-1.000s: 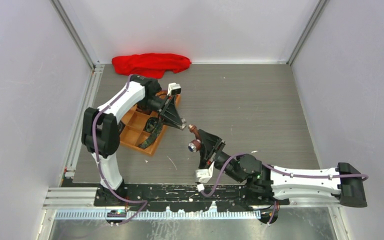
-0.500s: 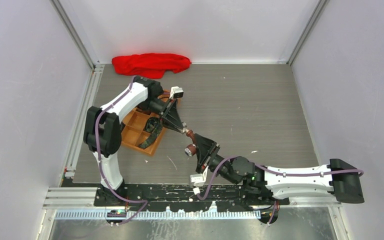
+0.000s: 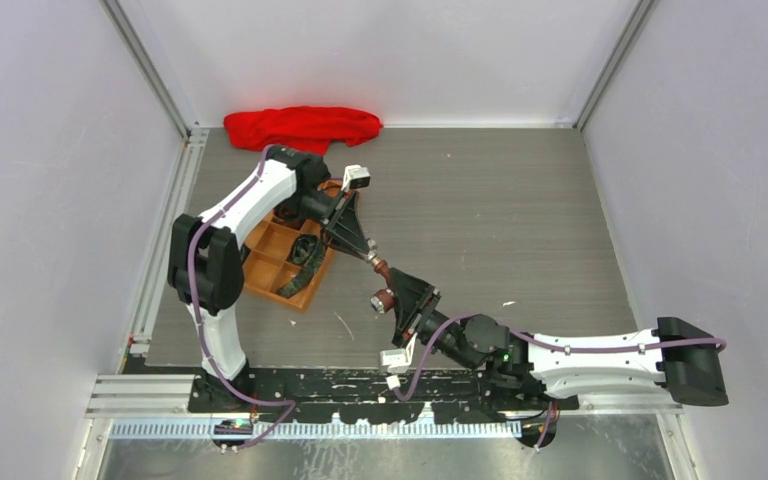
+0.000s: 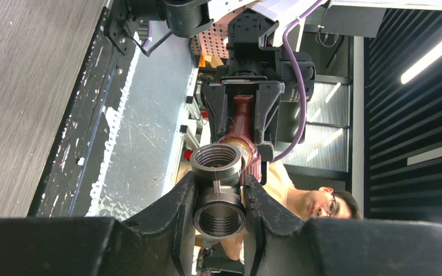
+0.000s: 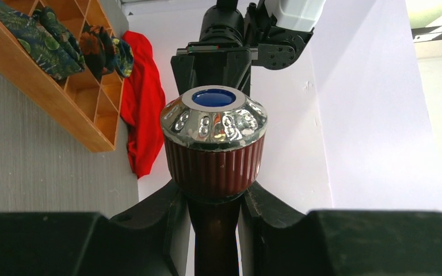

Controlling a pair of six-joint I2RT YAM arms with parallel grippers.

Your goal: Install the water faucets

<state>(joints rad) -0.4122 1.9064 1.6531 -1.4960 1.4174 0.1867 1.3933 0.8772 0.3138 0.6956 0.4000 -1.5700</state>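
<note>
Red cloth (image 3: 302, 128), wooden tray (image 3: 260, 272)

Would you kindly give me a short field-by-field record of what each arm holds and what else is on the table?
left gripper: shut on the silvery threaded fitting
right gripper: shut on the water faucet, chrome cap facing its camera
alignment: faucet and fitting end to end; contact unclear
wooden tray: left side, dark rolled straps inside
red cloth: far left edge
</note>
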